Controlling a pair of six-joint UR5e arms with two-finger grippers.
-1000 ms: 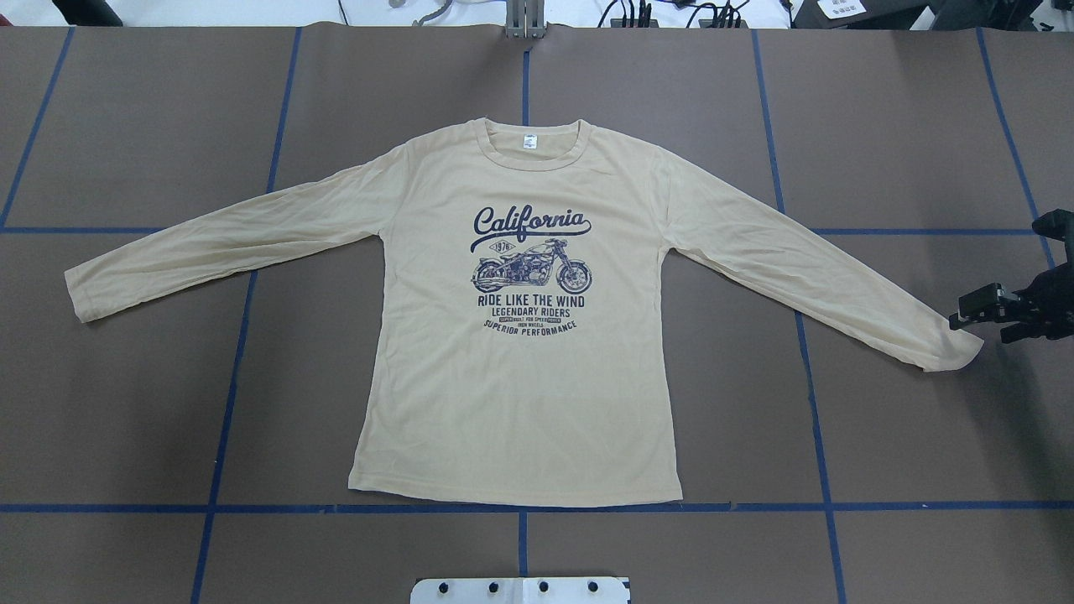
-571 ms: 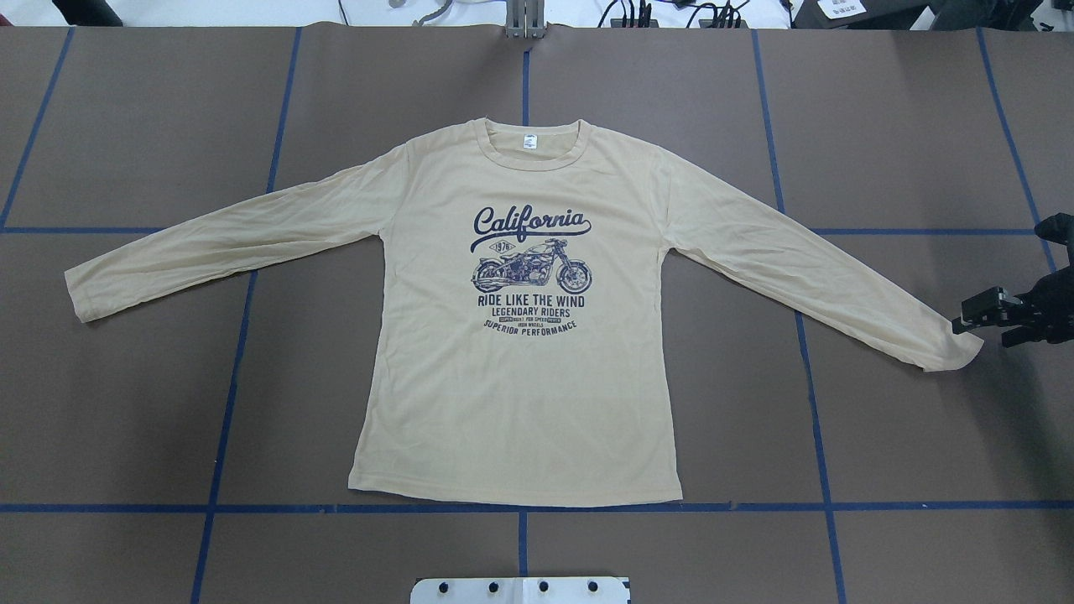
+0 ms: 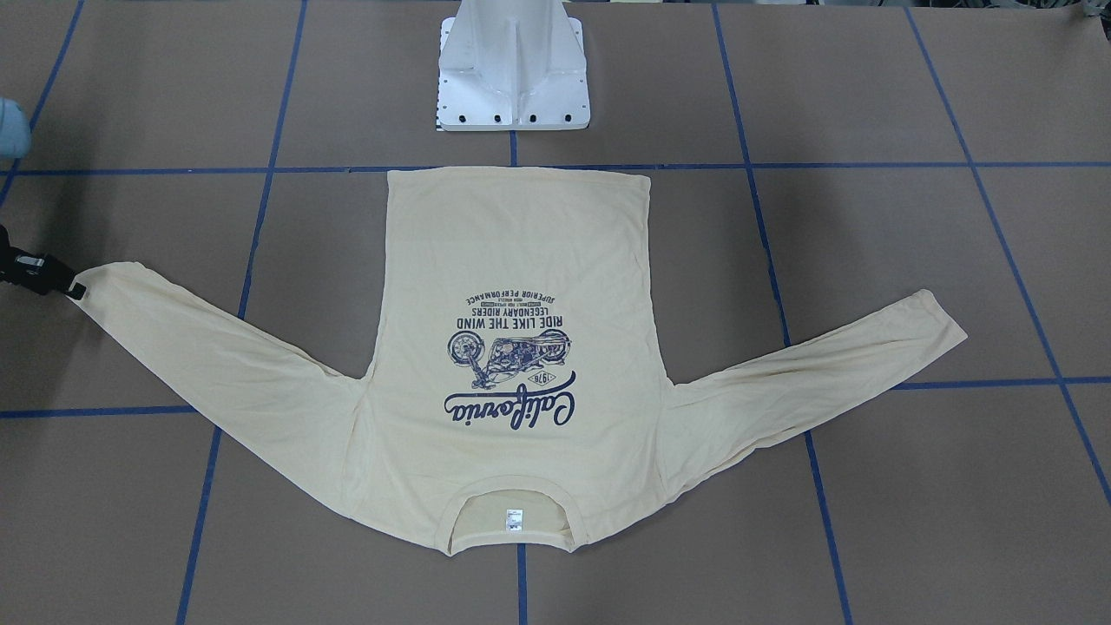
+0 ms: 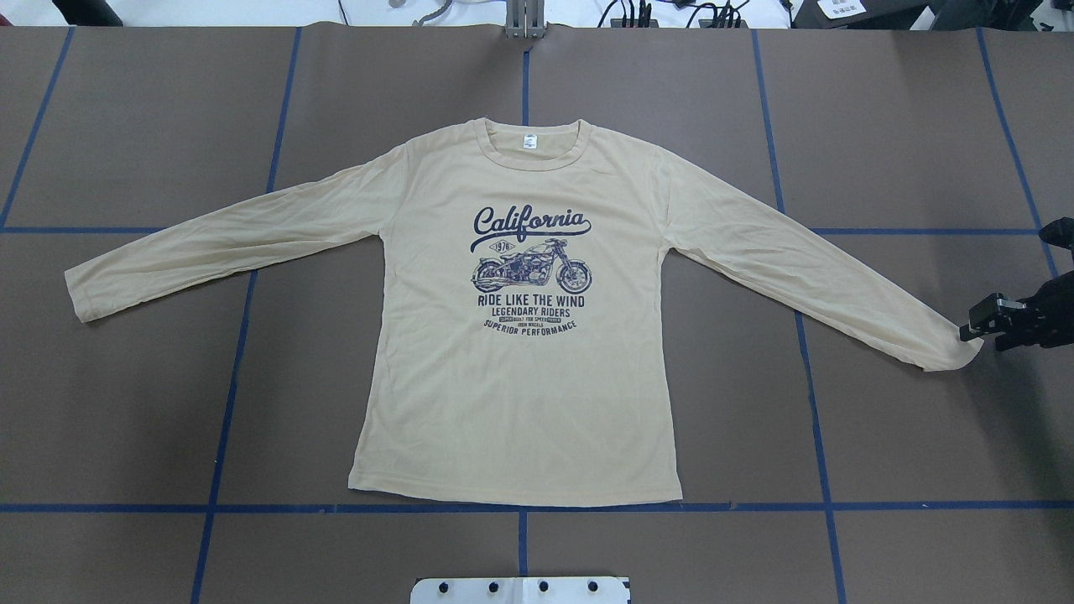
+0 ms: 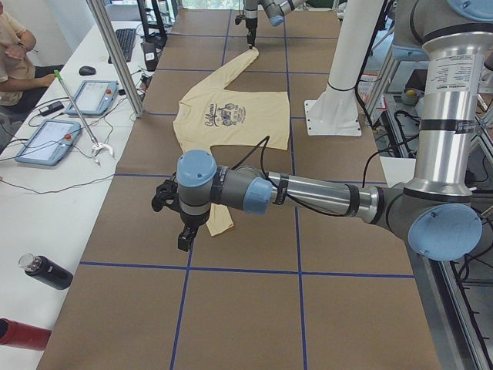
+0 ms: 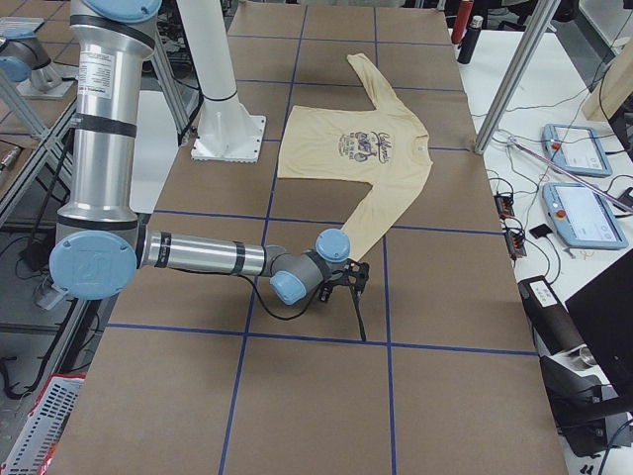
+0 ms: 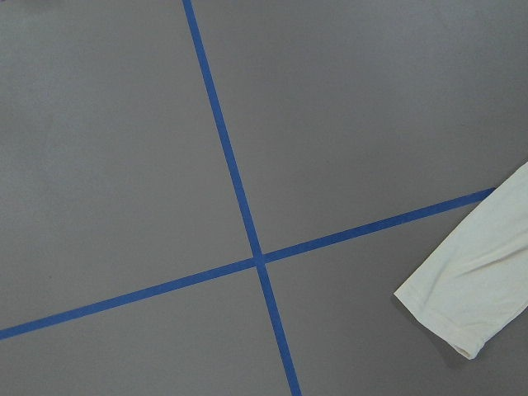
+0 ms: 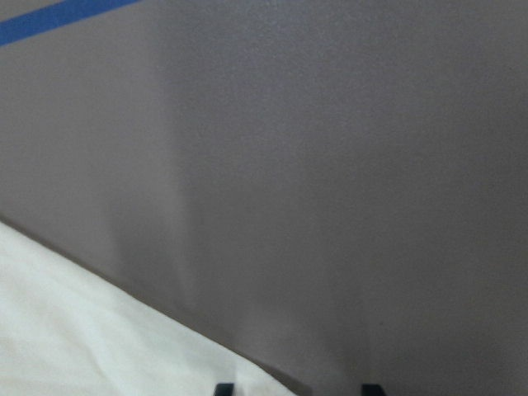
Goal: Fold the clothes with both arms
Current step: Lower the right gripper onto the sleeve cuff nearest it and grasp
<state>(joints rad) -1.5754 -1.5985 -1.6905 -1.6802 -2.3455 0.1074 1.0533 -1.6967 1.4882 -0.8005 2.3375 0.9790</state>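
Observation:
The clothes are one cream long-sleeved T-shirt (image 4: 520, 377) with a navy "California" motorcycle print, lying flat and face up with both sleeves spread. My right gripper (image 4: 977, 329) is at the right sleeve's cuff (image 4: 952, 352), low over the table. In the right wrist view its fingertips (image 8: 224, 388) stand apart, open, with the cuff's edge (image 8: 74, 330) just ahead of them. My left gripper (image 5: 183, 240) hangs high above the table, out beyond the left sleeve's cuff (image 5: 219, 220). It shows only in the exterior left view, and it is open. The left wrist view shows that cuff (image 7: 470, 289).
The white pedestal base (image 4: 520, 590) stands at the table's near edge, close behind the shirt's hem. Blue tape lines (image 4: 520, 507) cross the brown table. Beside the table's far edge are tablets (image 5: 46, 139), bottles (image 5: 46, 271) and a seated person (image 5: 11, 46).
My right gripper has shifted slightly rightwards in the overhead view and sits closer against the cuff's end. The shirt has not moved.

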